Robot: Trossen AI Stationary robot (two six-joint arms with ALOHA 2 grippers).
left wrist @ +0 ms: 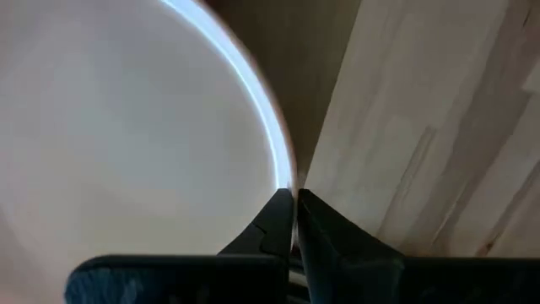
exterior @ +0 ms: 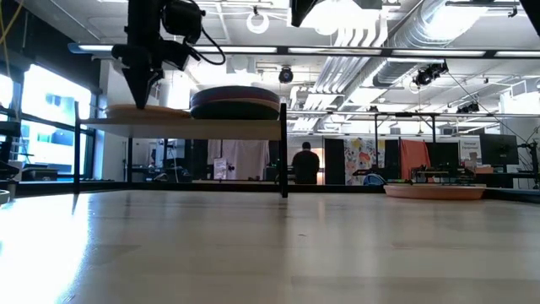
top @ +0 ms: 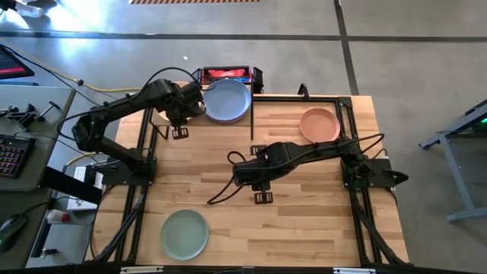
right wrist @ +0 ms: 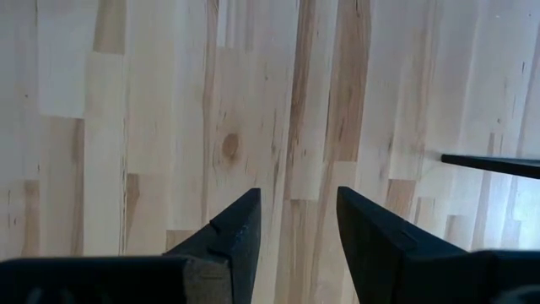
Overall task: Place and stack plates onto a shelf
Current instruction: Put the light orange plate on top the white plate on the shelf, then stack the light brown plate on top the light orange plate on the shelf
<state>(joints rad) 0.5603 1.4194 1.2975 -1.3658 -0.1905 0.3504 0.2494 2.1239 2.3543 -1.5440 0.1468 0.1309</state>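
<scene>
Two arms: left end effector [left wrist: 293, 221] pinches beige plate [left wrist: 126, 127] rim over shelf [exterior: 181, 123]; right end effector [right wrist: 298, 221] part open, empty.
Risk: thin-rim grip may slip, plate tipping off shelf.

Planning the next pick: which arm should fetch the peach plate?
Right. Its open tool hangs empty mid-table, on the peach plate's side; the left tool is shut on a pale plate's rim at the shelf.

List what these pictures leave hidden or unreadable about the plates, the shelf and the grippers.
- High view: the beige plate pinched by the left gripper is hidden under the left arm.
- Low view: the stack on the shelf shows edge-on; plate count unreadable.
- Low view: right gripper mostly out of frame.
- Left wrist view: plate cut off by edges.
</scene>
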